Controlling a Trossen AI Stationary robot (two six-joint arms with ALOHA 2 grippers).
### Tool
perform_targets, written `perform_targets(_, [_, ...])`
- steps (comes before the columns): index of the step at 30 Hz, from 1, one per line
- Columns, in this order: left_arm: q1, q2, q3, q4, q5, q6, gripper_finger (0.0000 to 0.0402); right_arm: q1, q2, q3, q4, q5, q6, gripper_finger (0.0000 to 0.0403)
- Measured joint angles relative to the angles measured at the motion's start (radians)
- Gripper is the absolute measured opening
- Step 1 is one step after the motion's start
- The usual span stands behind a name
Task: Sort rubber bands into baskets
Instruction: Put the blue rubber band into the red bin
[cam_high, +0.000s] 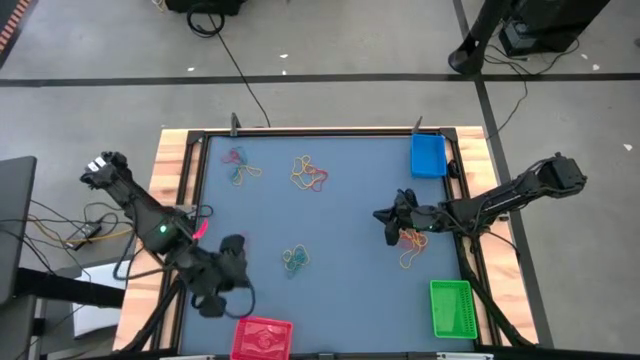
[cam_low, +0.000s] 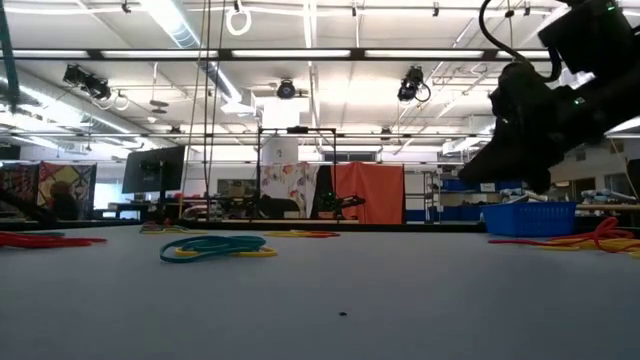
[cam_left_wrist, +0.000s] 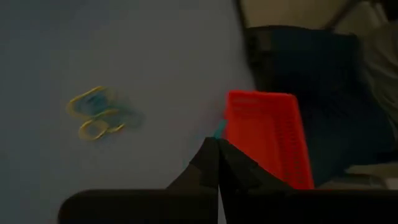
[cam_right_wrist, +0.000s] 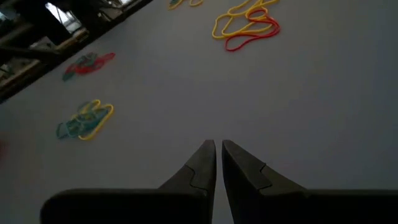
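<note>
Left pincer (cam_high: 232, 262), tips together on a teal rubber band, hovers near red basket (cam_high: 262, 338); right pincer (cam_high: 390, 222), closed and empty, sits beside a red-yellow rubber band pile (cam_high: 411, 243), likely next pick.

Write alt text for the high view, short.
Overhead view of a grey-blue table with two dark arms: the left tool near the red basket, the right tool beside a red-and-yellow rubber band pile. Three more rubber band clusters lie scattered; the blue basket and green basket sit along the right edge.
</note>
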Motion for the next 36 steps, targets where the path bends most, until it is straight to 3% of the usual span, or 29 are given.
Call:
perform_targets(10, [-0.026,0.107,0.000,0.119,0.072,0.024,0.0003,0.009,0.150,0.000,0.001,0.031,0.052,0.0041])
perform_targets(22, [-0.026,0.271,0.000,0.272,0.305,-0.029,0.0003,-0.012,0.297,0.000,0.093,0.036,0.068,0.0041])
perform_targets(29, [-0.024,0.345,0.000,0.225,0.305,-0.086,0.0010,-0.030,0.296,0.000,0.123,0.031,0.068,0.0041])
perform_targets(36, [-0.015,0.401,-0.001,0.190,0.300,-0.090,0.0046,-0.030,0.296,0.000,0.124,0.027,0.068,0.0041])
